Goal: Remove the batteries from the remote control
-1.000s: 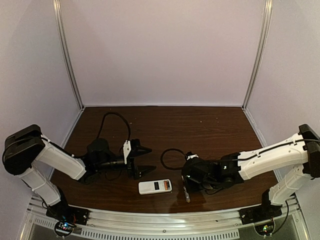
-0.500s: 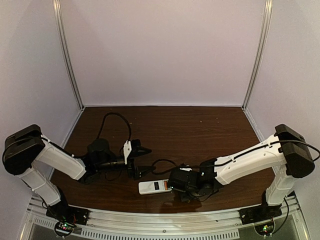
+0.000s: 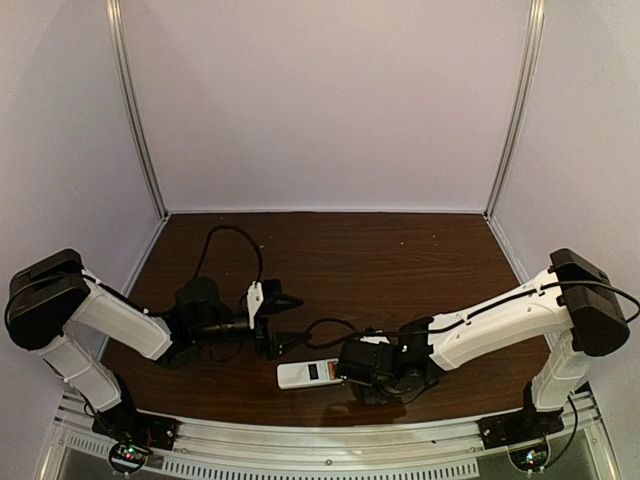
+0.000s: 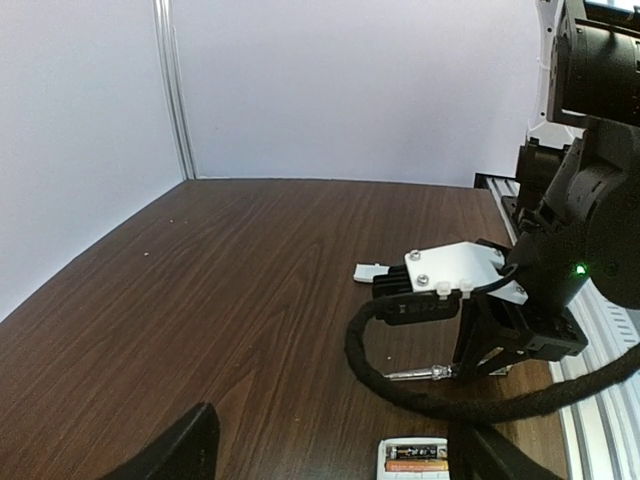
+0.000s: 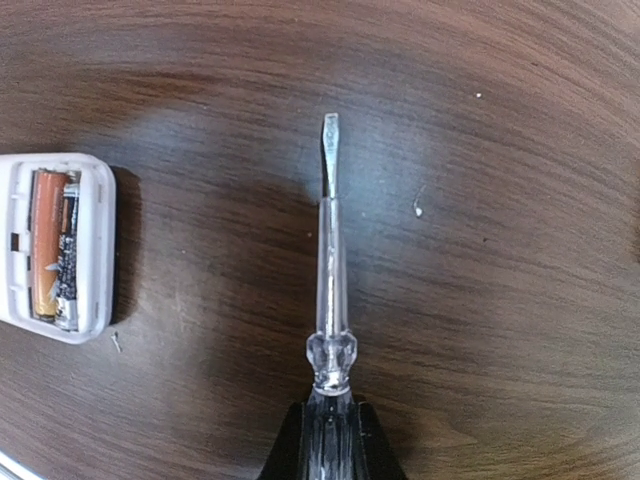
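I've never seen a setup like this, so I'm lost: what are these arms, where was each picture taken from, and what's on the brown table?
These are two robot arms, the left arm and the right arm, bolted at the near edge of a table. The wide picture looks down from above and behind them; the other two come from a camera on each wrist. On the table lies a white remote control, back up, its compartment open with an orange battery inside. The right gripper is shut on the clear handle of a screwdriver. The left gripper is open and holds nothing. A small white piece lies on the table too.
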